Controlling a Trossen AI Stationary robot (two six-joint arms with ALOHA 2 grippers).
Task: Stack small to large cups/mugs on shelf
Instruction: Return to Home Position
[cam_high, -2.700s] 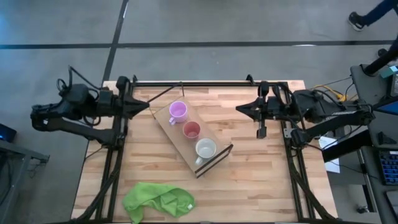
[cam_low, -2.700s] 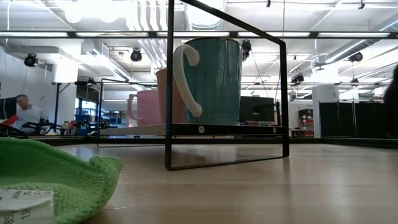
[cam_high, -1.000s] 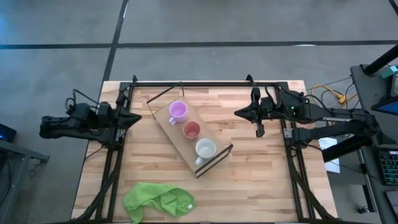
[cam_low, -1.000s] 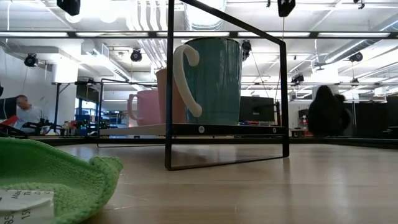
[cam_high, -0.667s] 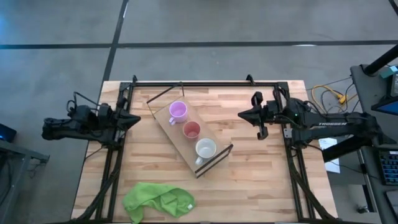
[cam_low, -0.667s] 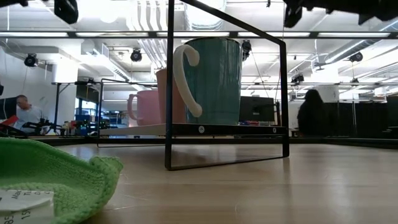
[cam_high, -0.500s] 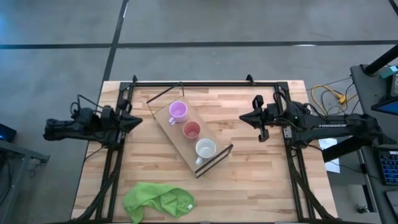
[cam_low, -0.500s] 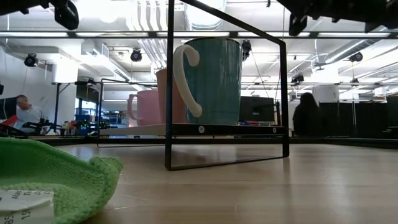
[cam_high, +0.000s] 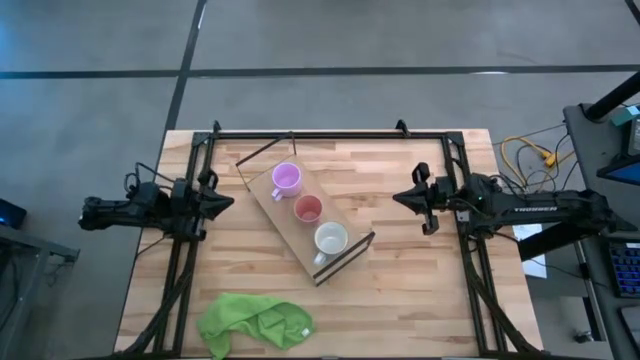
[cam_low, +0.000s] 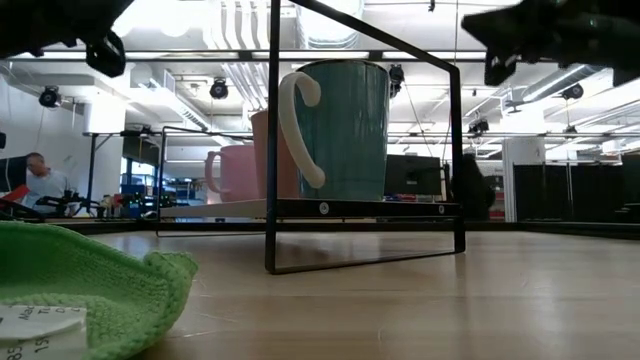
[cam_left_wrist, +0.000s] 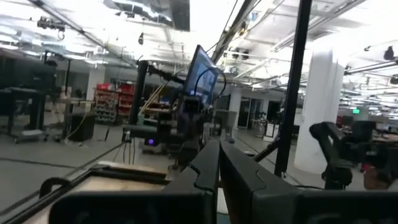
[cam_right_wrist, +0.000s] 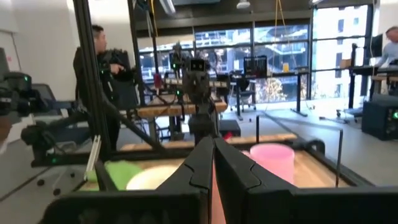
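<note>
Diagonally on the counter (cam_high: 400, 290) lies the shelf (cam_high: 278, 212), carrying a row: purple mug (cam_high: 287, 178), pink cup (cam_high: 308, 209), white mug (cam_high: 331, 239). A green cloth (cam_high: 252, 323) lies apart. Left pincer (cam_high: 228, 200) and right pincer (cam_high: 398, 197) hang pressed together at opposite sides.
</note>
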